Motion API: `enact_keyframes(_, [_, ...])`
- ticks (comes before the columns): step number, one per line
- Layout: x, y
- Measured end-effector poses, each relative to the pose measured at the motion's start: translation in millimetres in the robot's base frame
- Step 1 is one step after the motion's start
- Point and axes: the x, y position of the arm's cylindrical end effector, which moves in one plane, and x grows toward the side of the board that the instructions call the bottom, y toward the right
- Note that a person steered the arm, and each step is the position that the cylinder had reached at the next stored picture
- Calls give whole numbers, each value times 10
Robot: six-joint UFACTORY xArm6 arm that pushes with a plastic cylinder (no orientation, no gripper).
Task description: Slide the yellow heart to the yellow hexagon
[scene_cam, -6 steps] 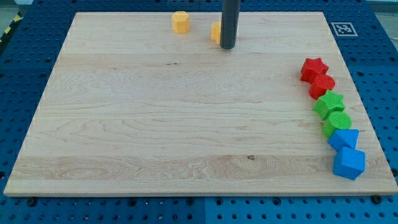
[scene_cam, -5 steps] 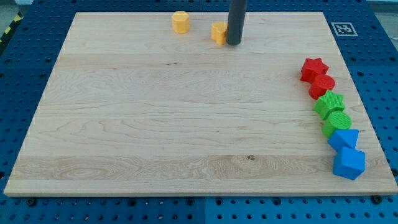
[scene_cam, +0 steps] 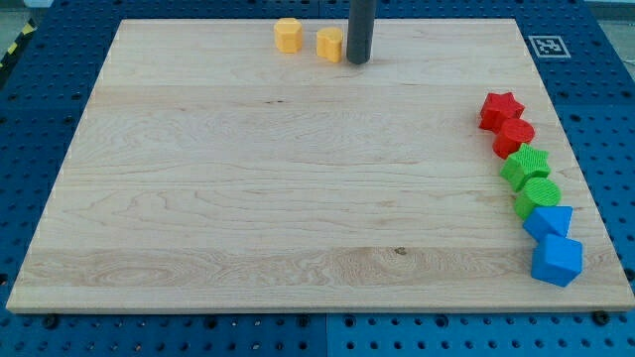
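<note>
I see the yellow heart (scene_cam: 329, 44) sitting flat on the far part of the wooden board, a small chunky yellow-orange block, its heart outline hard to make out from here. My tip (scene_cam: 358, 61) stands just right of it, touching or almost touching its right side. The yellow hexagon (scene_cam: 288, 35) lies to the heart's left and slightly farther back, close to the far edge, upright on its base. The two blocks are near each other but apart.

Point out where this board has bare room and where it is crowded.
Bare: the whole centre, left and bottom of the wooden board. Crowded: the top edge, where my tip touches the yellow heart beside the yellow hexagon, and the block column along the right edge.
</note>
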Motion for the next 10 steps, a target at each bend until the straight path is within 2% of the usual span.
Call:
enact_keyframes(5, [-223,-353])
enact_keyframes(8, [-229,-353])
enact_keyframes(10, [-592,-386])
